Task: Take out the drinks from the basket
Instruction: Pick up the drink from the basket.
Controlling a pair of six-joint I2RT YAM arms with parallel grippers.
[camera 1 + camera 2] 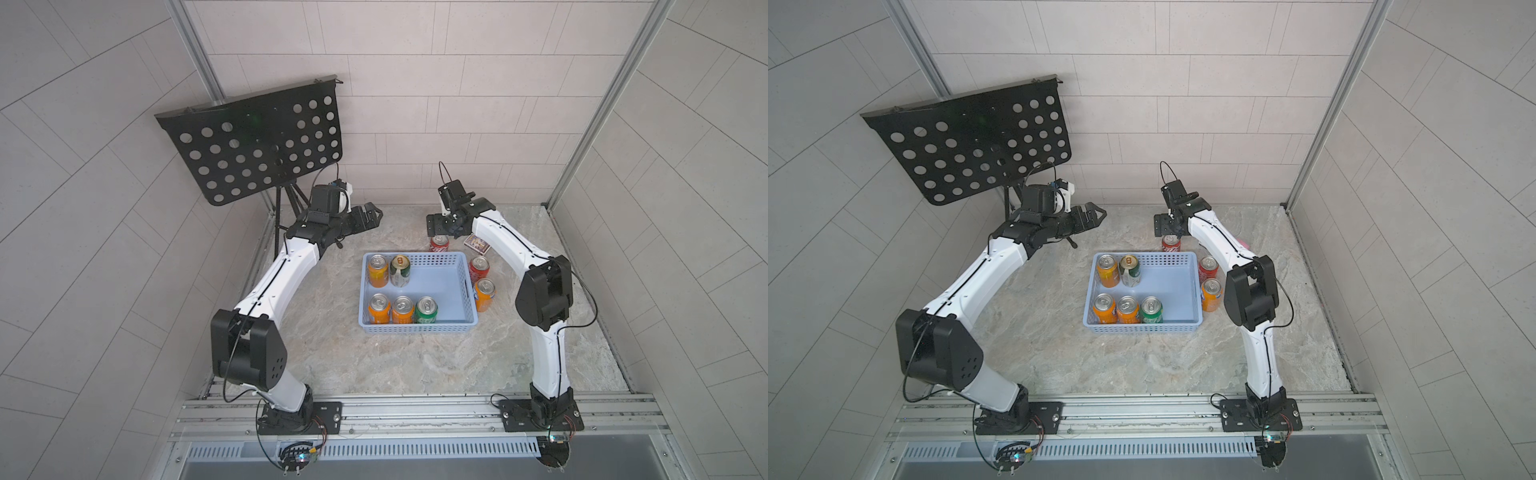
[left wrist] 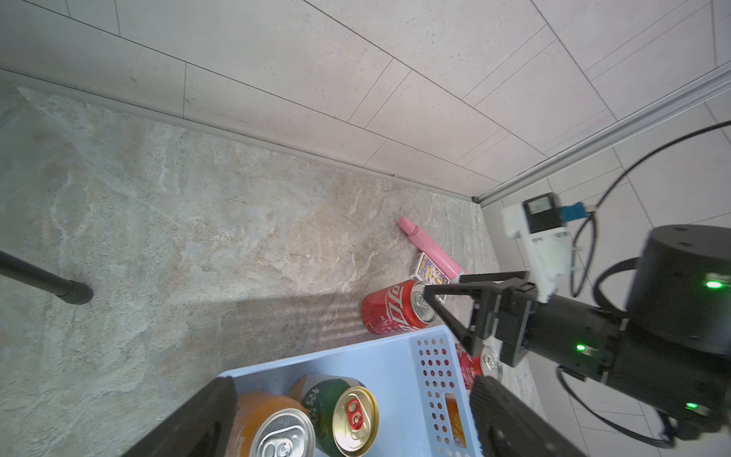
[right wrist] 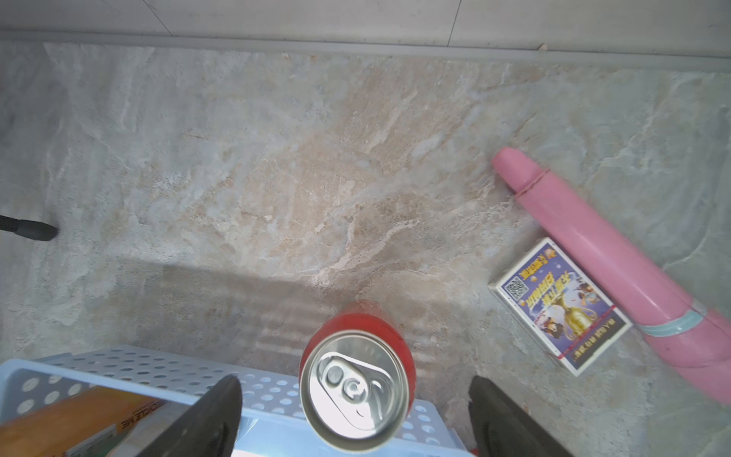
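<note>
Right gripper point(image 1: 441, 228) hangs released directly above the upright red cola can point(image 3: 354, 391); both fingers point(image 3: 213, 419) stand clear of its sides. That can rests on the marble tabletop point(image 1: 374, 365), just behind the light blue basket point(image 1: 419, 328). Beside the basket's right wall stand a second red can point(image 1: 478, 269) and an orange can point(image 1: 484, 294). Inside stand three orange cans point(image 1: 377, 271), a green can point(image 1: 426, 309) and a dark green-and-white can point(image 1: 400, 270). Left gripper point(image 1: 368, 219), jaws apart and holding nothing, hovers beyond the basket's far left corner.
</note>
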